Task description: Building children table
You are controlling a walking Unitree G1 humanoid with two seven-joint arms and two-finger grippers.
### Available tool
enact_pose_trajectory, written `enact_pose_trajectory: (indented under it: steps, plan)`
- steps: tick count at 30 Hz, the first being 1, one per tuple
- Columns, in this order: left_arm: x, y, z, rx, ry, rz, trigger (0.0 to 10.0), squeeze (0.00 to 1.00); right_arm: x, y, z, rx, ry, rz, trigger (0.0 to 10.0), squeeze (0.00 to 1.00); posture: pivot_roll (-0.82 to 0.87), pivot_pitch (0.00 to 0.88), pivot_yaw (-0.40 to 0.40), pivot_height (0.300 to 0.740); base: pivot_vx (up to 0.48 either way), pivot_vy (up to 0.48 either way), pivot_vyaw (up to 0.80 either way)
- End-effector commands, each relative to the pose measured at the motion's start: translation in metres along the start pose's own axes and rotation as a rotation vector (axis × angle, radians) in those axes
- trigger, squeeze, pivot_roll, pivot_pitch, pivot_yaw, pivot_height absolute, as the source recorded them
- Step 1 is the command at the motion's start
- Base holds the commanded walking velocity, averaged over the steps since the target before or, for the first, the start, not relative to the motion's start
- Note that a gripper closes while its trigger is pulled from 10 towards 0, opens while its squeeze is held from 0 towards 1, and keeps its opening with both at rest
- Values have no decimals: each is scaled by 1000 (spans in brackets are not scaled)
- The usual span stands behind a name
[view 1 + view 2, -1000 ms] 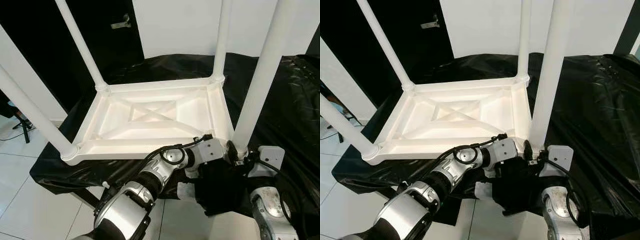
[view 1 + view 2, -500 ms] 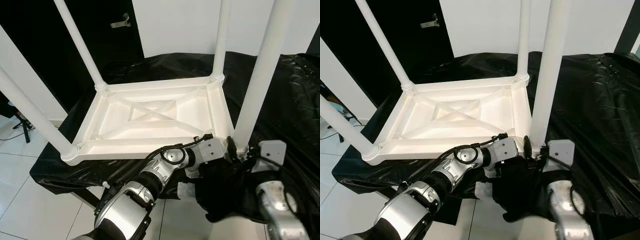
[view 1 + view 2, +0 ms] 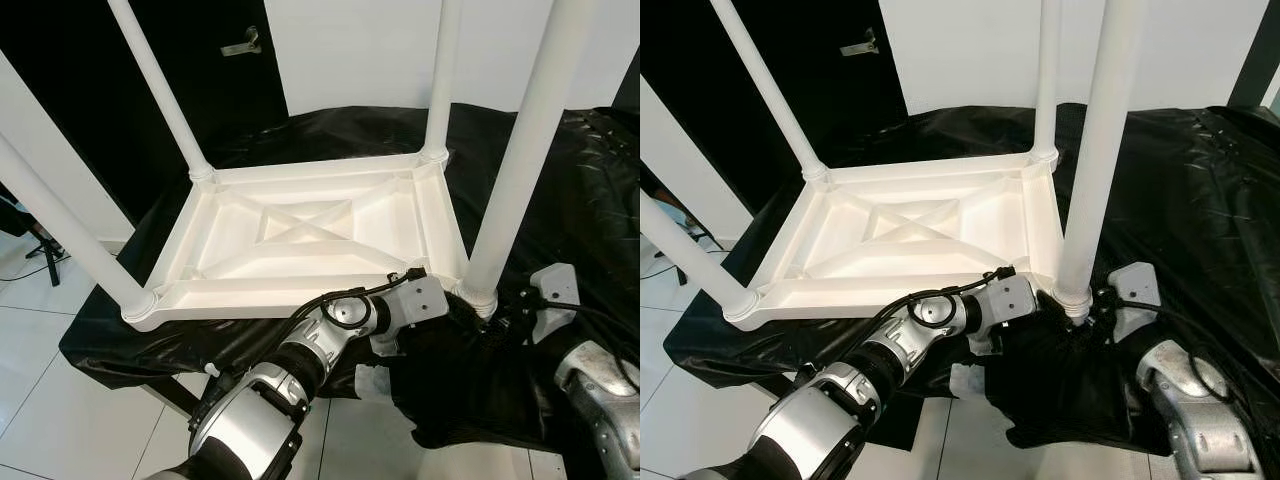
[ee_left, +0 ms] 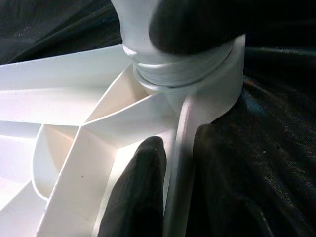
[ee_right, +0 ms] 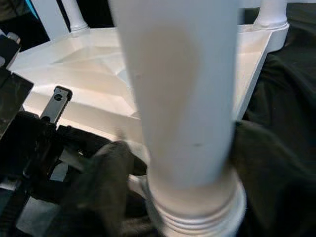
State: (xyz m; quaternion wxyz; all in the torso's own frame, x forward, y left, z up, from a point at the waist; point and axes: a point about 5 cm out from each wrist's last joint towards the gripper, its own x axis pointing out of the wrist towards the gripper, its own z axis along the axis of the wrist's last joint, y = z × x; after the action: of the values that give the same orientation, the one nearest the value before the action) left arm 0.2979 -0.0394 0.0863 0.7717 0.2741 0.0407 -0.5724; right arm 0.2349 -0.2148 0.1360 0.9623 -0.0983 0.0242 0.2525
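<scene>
Table top [image 3: 300,240] lies upside down on the black-draped bench, all four legs standing up, the near-right leg [image 3: 520,150] at the bench's near edge. My right gripper [image 5: 182,163] has moved in close around that leg's base and its fingers are on either side. My left gripper [image 4: 168,94] stays clamped across the corner socket, as I am still screwing this leg in.
</scene>
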Motion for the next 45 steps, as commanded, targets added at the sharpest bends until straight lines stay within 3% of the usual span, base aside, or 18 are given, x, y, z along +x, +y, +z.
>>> enact_pose_trajectory:
  steps: [1, 7, 13, 15, 16, 19, 22, 28, 29, 30, 31, 32, 33, 34, 38, 39, 40, 45]
  plan:
    - [5, -35, -37, -97, 192, -9, 10000, 0, 3, 6, -5, 34, 8, 73, 0, 0, -7, 0, 99, 740, 0, 0, 0]
    - [5, -35, -37, -97, 191, -10, 10000, 0, 3, -4, -4, 30, 8, 47, 0, 0, -7, 0, 101, 740, 0, 0, 0]
    - [5, -34, -37, -94, 189, -10, 10000, 0, 4, -2, -6, 52, 0, -30, 0, 0, -9, 0, 102, 740, 0, 0, 0]
    - [5, -34, -37, -93, 188, -10, 10000, 0, 6, 7, -7, 79, -31, -260, 0, 0, -9, 0, 102, 740, 0, 0, 0]
    - [5, -34, -37, -93, 188, -10, 10000, 0, 6, 7, -7, 79, -31, -260, 0, 0, -9, 0, 102, 740, 0, 0, 0]
    - [6, -35, -36, -93, 187, -13, 10000, 0, 0, 27, -8, 113, -73, -483, 0, 0, -12, 0, 105, 740, 0, 0, 0]
    - [6, -36, -36, -92, 187, -18, 10000, 0, -3, 33, -10, 112, -88, -531, 0, 0, -12, 0, 106, 740, 0, 0, 0]
    - [6, -36, -36, -91, 186, -20, 10000, 0, -7, 26, -8, 95, -107, -658, 0, 0, -12, 0, 108, 740, 0, 0, 0]
    - [6, -36, -36, -90, 186, -20, 10000, 0, -5, 27, -8, 94, -105, -659, 2196, 0, -12, 0, 109, 740, 0, 0, 0]
    - [6, -36, -36, -90, 186, -21, 10000, 0, -3, 28, -8, 87, -105, -638, 7804, 0, -12, 0, 109, 740, 0, 0, 0]
    - [6, -36, -36, -90, 186, -21, 10000, 0, -3, 28, -8, 87, -105, -638, 7804, 0, -12, 0, 109, 740, 0, 0, 0]
    - [6, -37, -36, -91, 186, -22, 10000, 0, -1, 29, -6, 76, -112, -604, 10000, 231, -12, 0, 109, 740, 0, 0, 0]
    - [6, -37, -36, -91, 186, -23, 10000, 0, 0, 30, -4, 66, -117, -591, 10000, 231, -12, 0, 108, 740, 0, 0, 0]
    - [6, -37, -36, -91, 187, -23, 10000, 0, 2, 29, -2, 66, -122, -557, 10000, 1000, -14, 0, 108, 740, 0, 0, 0]
    - [6, -37, -36, -92, 188, -22, 10000, 0, 7, 18, 6, 37, -147, -418, 10000, 1000, -17, 0, 107, 740, 0, 0, 0]
    - [7, -37, -36, -91, 188, -22, 10000, 0, 9, 14, 9, 9, -149, -373, 10000, 247, -19, 0, 106, 740, 0, 0, 0]
    - [7, -37, -35, -91, 186, -22, 10000, 0, 11, 10, 11, -15, -145, -310, 10000, 0, -17, 0, 102, 740, 0, 0, 0]
    - [8, -37, -34, -95, 182, -19, 10000, 0, 14, 10, 10, -42, -97, -110, 10000, 0, -7, 0, 93, 740, 0, 0, 0]
